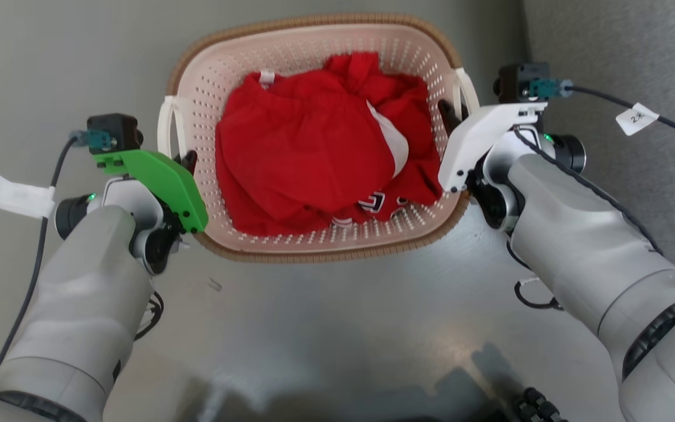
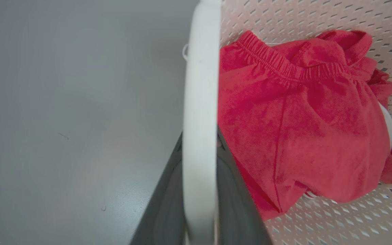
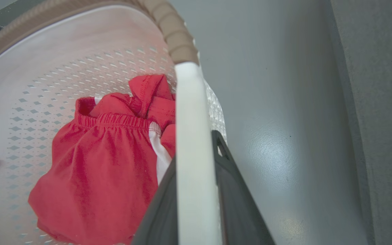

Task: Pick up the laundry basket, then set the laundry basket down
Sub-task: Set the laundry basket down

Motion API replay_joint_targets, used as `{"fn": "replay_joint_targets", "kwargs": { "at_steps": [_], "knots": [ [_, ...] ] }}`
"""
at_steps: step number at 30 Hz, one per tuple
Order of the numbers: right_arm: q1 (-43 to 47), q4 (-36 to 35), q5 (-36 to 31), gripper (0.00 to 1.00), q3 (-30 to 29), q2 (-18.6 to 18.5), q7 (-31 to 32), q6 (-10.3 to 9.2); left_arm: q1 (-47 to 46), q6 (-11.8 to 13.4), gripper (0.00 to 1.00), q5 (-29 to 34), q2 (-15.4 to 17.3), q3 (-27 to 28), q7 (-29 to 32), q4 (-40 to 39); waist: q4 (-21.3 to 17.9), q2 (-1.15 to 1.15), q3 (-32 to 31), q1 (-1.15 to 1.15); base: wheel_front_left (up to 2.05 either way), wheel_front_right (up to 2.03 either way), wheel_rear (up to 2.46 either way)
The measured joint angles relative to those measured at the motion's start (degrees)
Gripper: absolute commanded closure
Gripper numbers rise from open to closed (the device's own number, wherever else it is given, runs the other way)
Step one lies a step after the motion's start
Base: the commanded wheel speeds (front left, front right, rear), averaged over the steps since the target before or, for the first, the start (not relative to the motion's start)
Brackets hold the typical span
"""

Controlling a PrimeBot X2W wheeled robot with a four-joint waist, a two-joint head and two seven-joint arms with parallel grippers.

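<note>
The laundry basket (image 1: pixel 208 99), cream perforated plastic with a brown woven rim, hangs between my two grippers over the grey floor. Crumpled red clothes (image 1: pixel 314 152) with white trim lie inside. My left gripper (image 1: pixel 188 161) is shut on the white left loop handle (image 1: pixel 167 126); in the left wrist view that handle (image 2: pixel 199 85) runs between the dark fingers (image 2: pixel 237 204). My right gripper (image 1: pixel 447 111) is shut on the right loop handle (image 1: pixel 465 91), which in the right wrist view (image 3: pixel 191 119) stands between its fingers (image 3: pixel 231 183). Whether the basket touches the floor I cannot tell.
Smooth grey floor (image 1: pixel 337 328) spreads all around. A rougher grey surface (image 1: pixel 619 47) rises along the right side. A black cable with a white tag (image 1: pixel 636 120) trails from the right wrist, and a white strip (image 1: pixel 3 190) from the left.
</note>
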Motion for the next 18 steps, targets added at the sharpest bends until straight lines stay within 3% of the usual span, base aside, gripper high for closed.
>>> {"fn": "replay_joint_targets", "kwargs": {
  "at_steps": [18],
  "knots": [
    [-5.10,0.14,-0.07,1.00,-0.42,-0.37,-4.25,0.65,-5.62,-0.35,1.00,1.74,0.52,0.09,-2.68,-0.44,0.81,0.00,9.33,-0.01,0.00,0.00,0.00]
  ]
}}
